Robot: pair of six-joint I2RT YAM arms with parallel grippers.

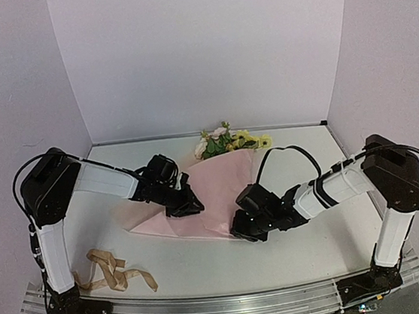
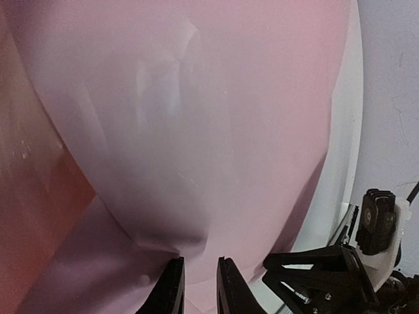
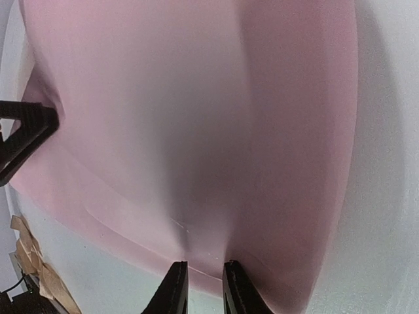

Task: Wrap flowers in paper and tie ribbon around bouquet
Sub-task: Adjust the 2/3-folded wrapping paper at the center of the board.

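One flower bunch (image 1: 226,140) poking from one pink paper sheet (image 1: 217,190); one ribbon (image 1: 113,270) loose on tabletop (image 1: 207,267). Left end effector (image 1: 188,202), right end effector (image 1: 242,227) narrow, pinching sheet.

The stems of the flowers (image 1: 230,141) are hidden under the paper (image 1: 214,194). The left fingers (image 2: 171,291) and right fingers (image 3: 175,291) are cut off at 6 o'clock of the wrist views; whether paper is pinched cannot be told.
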